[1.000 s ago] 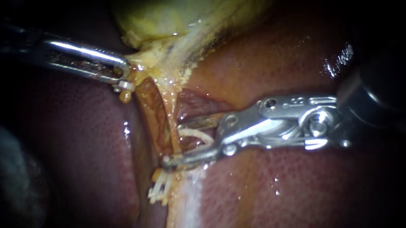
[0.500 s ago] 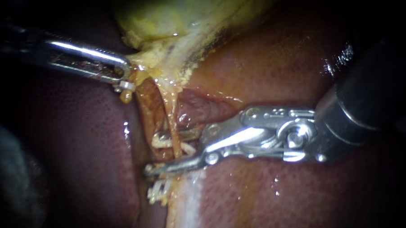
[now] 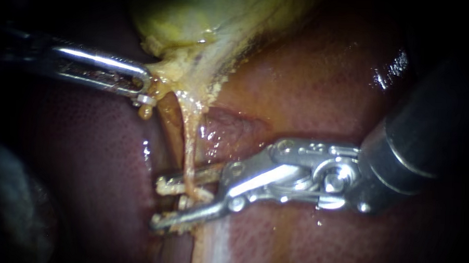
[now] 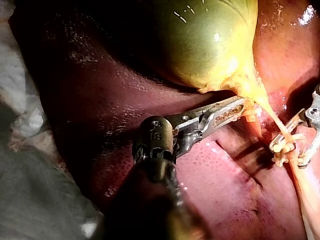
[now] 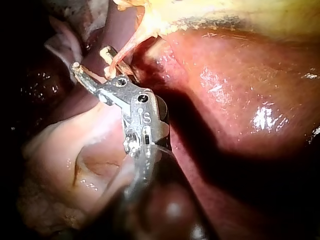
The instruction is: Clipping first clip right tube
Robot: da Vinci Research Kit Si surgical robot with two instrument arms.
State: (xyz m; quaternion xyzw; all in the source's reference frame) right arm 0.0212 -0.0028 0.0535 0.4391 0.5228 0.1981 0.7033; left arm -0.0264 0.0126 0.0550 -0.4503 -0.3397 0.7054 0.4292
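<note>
At ten o'clock of endoscope view, left instrument [image 3: 144, 92] clamped gallbladder [image 3: 196, 21] neck. Right instrument [image 3: 157, 205], shaft from three o'clock, gaped wide, tube [image 3: 188, 140] crossing between jaws, ungripped. Left wrist view alone showed most of gallbladder's green body. Right shaft hid liver [image 3: 325, 77] at three o'clock.

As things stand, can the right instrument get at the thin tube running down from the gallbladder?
Probably yes. The right instrument has its jaws open with the tube passing between them, and nothing blocks it. The left instrument, shut on the neck of the gallbladder, holds the tube stretched and exposed.
</note>
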